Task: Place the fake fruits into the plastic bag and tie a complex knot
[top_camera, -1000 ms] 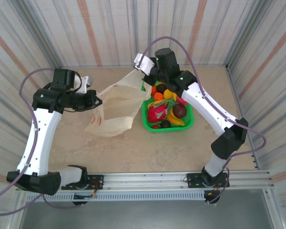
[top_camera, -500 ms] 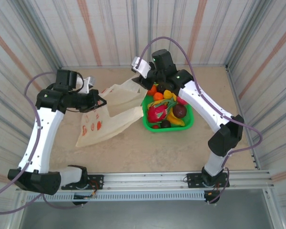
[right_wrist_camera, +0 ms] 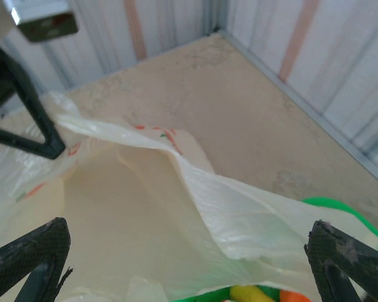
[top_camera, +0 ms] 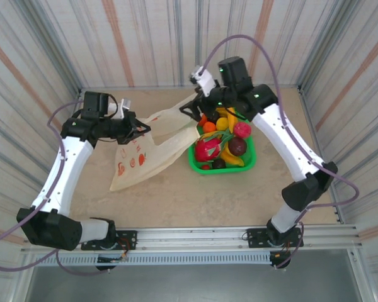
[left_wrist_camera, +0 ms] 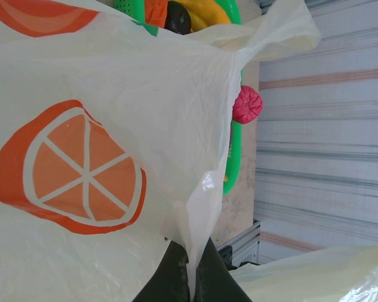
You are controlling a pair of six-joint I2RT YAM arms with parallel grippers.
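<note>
Green basket (top_camera: 230, 169) holds fake fruits (top_camera: 222, 143); plastic bag (top_camera: 148, 151) alongside

The left arm (top_camera: 66, 170) rises from its base at the near edge toward 12 o'clock, then bends at the top and turns toward 3 o'clock. The left end effector (top_camera: 140, 128) points to 3 o'clock with its jaws pressed together, pinching a fold of the plastic bag (top_camera: 145, 154). In the left wrist view its two dark fingertips (left_wrist_camera: 170, 286) meet on that film.

The right arm (top_camera: 290, 141) climbs from its base toward 11 o'clock, folds at the far end and reaches back toward 8 o'clock. The right end effector (top_camera: 190, 112) seems tilted downward. Its jaws are spread wide, one fingertip in each lower corner of the right wrist view.
</note>
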